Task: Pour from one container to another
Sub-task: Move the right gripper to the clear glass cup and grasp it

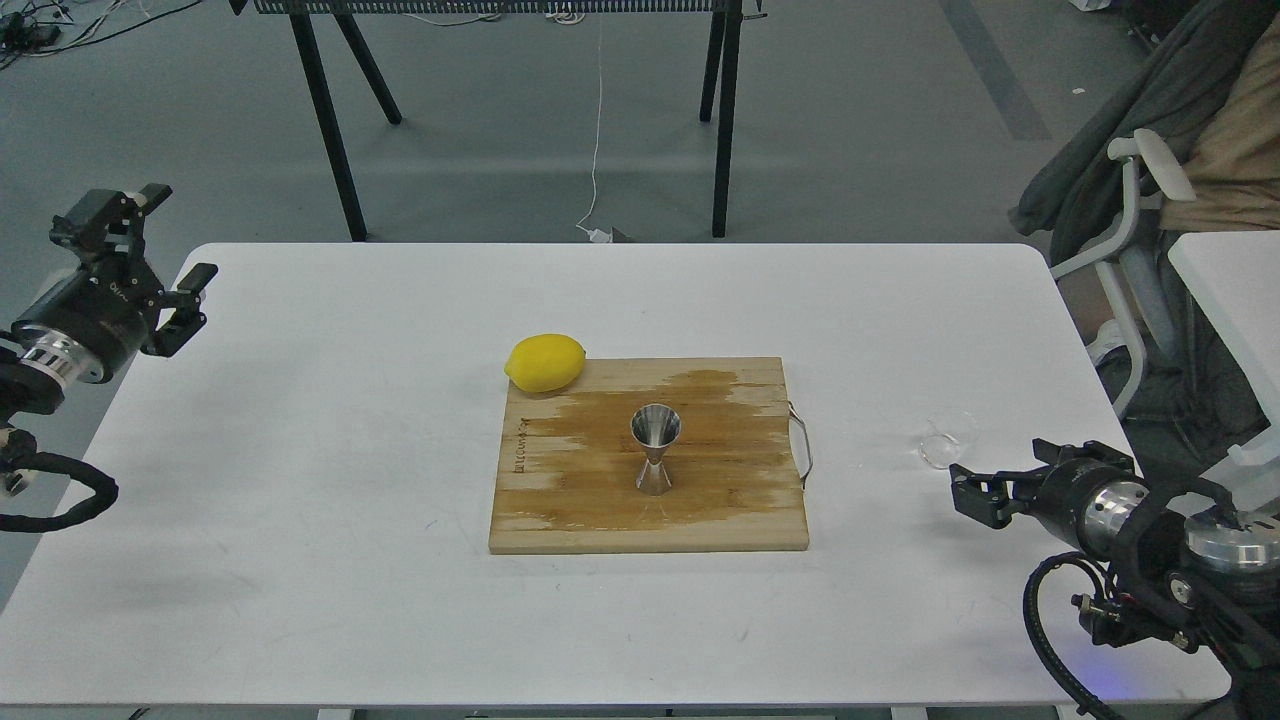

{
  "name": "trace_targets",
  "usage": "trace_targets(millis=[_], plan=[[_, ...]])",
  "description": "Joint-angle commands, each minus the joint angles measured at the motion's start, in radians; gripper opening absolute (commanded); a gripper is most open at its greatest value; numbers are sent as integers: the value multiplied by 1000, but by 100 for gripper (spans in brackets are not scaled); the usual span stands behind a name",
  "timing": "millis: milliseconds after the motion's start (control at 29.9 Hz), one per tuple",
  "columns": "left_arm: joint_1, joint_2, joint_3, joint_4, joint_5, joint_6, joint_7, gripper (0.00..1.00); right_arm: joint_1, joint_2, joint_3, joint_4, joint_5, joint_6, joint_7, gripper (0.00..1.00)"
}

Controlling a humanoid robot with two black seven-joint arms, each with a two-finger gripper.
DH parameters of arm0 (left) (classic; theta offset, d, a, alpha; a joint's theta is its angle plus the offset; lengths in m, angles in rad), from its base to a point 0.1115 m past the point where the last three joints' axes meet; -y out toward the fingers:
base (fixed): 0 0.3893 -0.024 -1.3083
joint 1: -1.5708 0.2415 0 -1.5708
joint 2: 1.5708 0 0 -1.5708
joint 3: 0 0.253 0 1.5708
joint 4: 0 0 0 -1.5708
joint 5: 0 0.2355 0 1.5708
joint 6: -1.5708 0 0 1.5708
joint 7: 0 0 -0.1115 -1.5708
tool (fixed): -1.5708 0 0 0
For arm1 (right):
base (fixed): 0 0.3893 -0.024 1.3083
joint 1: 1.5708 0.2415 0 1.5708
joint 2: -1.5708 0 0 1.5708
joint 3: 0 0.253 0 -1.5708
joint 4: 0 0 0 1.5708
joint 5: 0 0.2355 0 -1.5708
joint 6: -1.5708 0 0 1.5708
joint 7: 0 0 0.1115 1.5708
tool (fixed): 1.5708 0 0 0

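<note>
The steel hourglass jigger (655,450) stands upright in the middle of the wooden cutting board (560,500). The small clear glass cup (947,439) sits on the white table (300,480) right of the board, near the right edge. My right gripper (968,497) hovers just below and slightly right of the cup, pointing left; it is dark and seen from the side, with its two fingers open. My left gripper (165,260) is raised at the table's left edge, far from both containers, with its fingers spread open and nothing between them.
A yellow lemon (545,362) rests at the board's far-left corner. The board has a metal handle (803,450) on its right side. A chair (1140,230) and a second white table (1230,290) stand beyond the right edge. Black table legs (330,120) stand behind.
</note>
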Motion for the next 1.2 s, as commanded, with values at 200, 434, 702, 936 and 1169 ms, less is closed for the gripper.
trace_targets(millis=[200, 434, 702, 936, 1169], plan=[[0, -2, 0, 1, 0, 0, 0, 98, 86, 65, -89, -122, -42, 9, -3, 99], [2, -3, 0, 19, 1, 0, 0, 98, 121, 128, -89, -182, -111, 18, -11, 99], [3, -16, 0, 22, 3, 0, 0, 98, 170, 154, -90, -258, -142, 46, -23, 99], [3, -16, 0, 33, 3, 0, 0, 98, 200, 167, -90, -324, -153, 78, -29, 99], [3, -19, 2, 36, 3, 0, 0, 98, 204, 182, -90, -358, -168, 107, -29, 95]])
